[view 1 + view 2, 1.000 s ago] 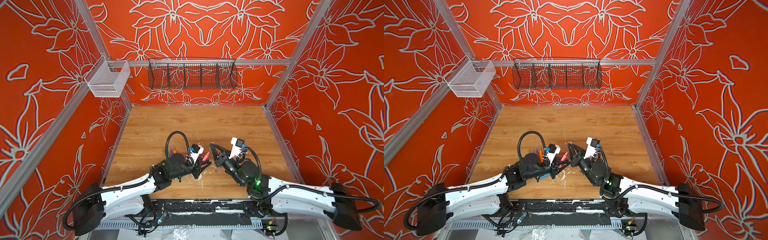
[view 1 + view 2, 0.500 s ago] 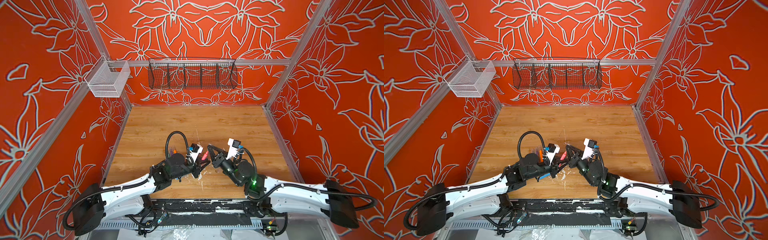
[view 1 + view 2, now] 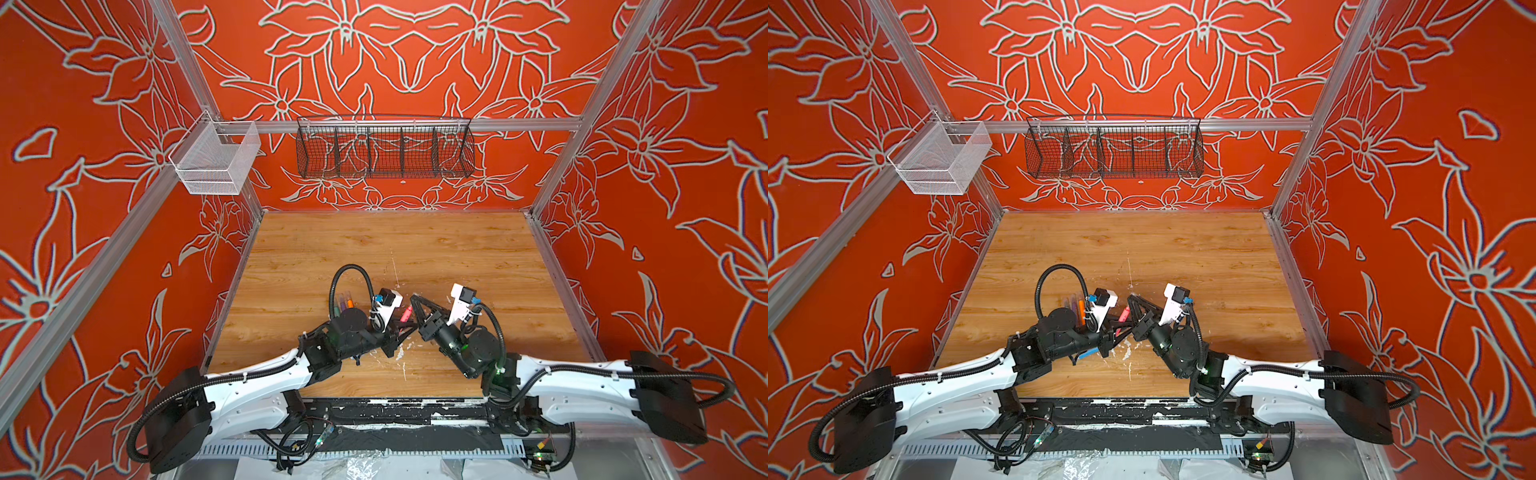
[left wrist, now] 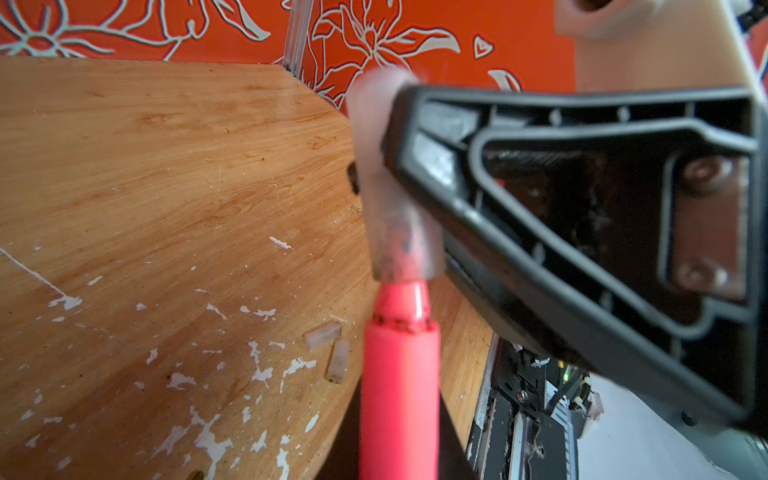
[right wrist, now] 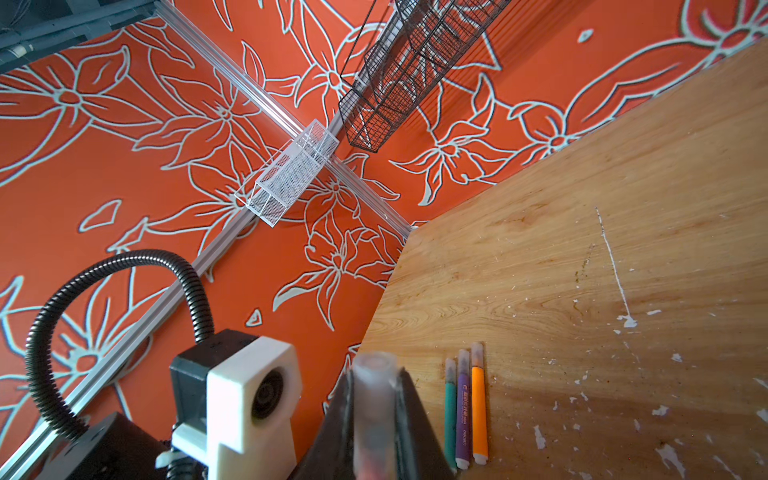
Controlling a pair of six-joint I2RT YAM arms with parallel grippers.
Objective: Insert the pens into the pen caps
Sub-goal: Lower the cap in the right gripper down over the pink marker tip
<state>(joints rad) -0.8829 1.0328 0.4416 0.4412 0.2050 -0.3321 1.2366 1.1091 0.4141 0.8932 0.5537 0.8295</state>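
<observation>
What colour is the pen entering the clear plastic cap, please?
Pink plastic pen, best in left wrist view.

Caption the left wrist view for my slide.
Right gripper holding a clear cap partly over the pink pen; two loose caps on the table.

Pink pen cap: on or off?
Partly on: the cap covers the pink pen's tip, but its narrow neck shows bare below the rim.

Pink pen is off the worktop, its tip pushed into a frosted clear cap. A band of neck shows bare below the rim. My right pincer nips that cap. Green pen, purple pen and orange pen lie parallel, touching, each capped. Two loose caps lie just beside each other. Blue pen is mostly hidden.
</observation>
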